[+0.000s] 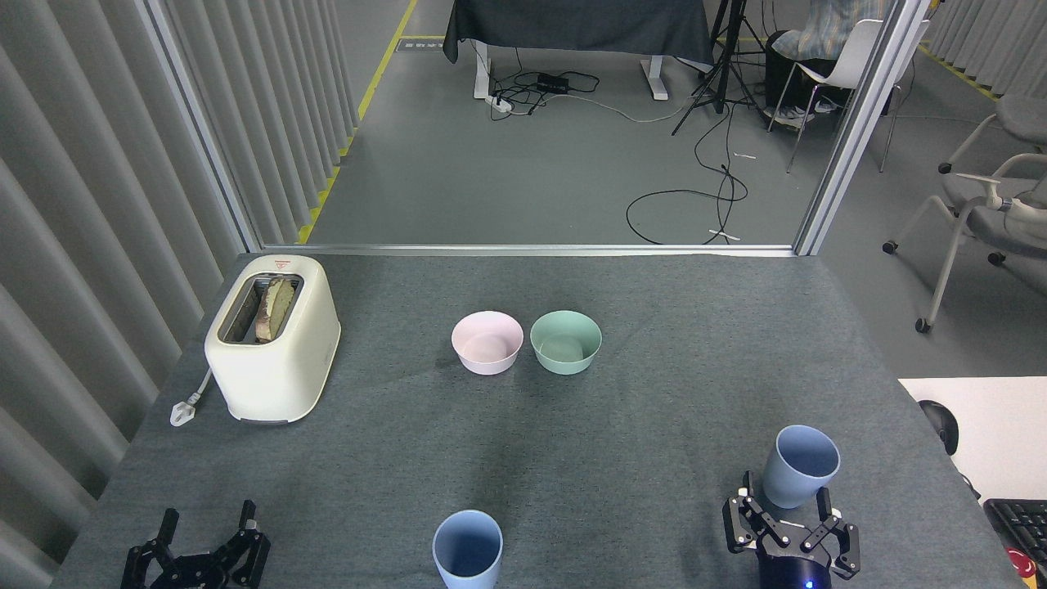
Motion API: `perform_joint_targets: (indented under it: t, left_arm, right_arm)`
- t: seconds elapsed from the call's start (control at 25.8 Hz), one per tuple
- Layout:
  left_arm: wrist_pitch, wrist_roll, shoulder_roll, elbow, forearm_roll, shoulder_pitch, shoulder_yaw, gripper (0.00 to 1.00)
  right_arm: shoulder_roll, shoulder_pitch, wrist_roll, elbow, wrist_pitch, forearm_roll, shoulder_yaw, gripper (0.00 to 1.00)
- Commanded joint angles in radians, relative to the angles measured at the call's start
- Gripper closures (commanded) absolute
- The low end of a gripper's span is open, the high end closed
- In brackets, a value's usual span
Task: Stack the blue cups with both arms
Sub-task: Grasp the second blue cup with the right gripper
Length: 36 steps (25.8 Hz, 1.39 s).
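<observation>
Head view: right pincer [787, 511] spread wide round right blue cup [801, 465] base, w/o gripping.

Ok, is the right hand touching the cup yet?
Cannot tell. In the head view the open right hand overlaps the right blue cup's base; no gap or contact shows.

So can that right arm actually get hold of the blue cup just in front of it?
Probably yes. The right gripper is open, directly below the right blue cup in the view, its jaws spread either side of the cup's base. Nothing lies between them.
</observation>
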Motion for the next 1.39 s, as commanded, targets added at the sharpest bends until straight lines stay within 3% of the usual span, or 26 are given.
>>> perform_joint_targets:
  t: [0.0, 0.62, 0.74, 1.12, 1.16, 1.2, 1.24, 1.35]
  left_arm:
    - [-0.002, 0.0, 0.0, -0.002, 0.0, 0.001, 0.0, 0.0]
    - [-0.014, 0.0, 0.0, -0.008, -0.003, 0.0, -0.002, 0.0]
    - [-0.014, 0.0, 0.0, -0.008, -0.003, 0.0, -0.002, 0.0]
    - [-0.014, 0.0, 0.0, -0.005, -0.003, 0.0, -0.002, 0.0]
    - [-0.014, 0.0, 0.0, -0.002, -0.003, -0.002, -0.002, 0.0]
    - [-0.014, 0.0, 0.0, -0.002, -0.003, -0.002, -0.002, 0.0]
    - [-0.014, 0.0, 0.0, 0.0, -0.003, -0.006, -0.002, 0.0]
    - [-0.014, 0.0, 0.0, 0.001, -0.003, -0.009, -0.002, 0.0]
  right_arm:
    - [0.003, -0.023, -0.004, 0.031, 0.001, -0.001, -0.006, 0.0]
    - [-0.039, -0.04, -0.004, 0.055, -0.022, -0.052, -0.009, 0.0]
    - [-0.072, -0.05, -0.003, 0.094, -0.022, -0.067, -0.009, 0.0]
    - [-0.076, -0.149, -0.003, 0.212, -0.016, -0.059, 0.004, 0.0]
    - [-0.074, -0.156, -0.003, 0.221, -0.016, -0.058, 0.004, 0.02]
    - [-0.074, -0.158, -0.003, 0.227, -0.016, -0.056, 0.004, 0.15]
    - [-0.072, -0.158, -0.003, 0.23, -0.018, -0.055, 0.005, 0.38]
    - [-0.069, -0.156, -0.004, 0.229, -0.022, -0.053, 0.014, 0.64]
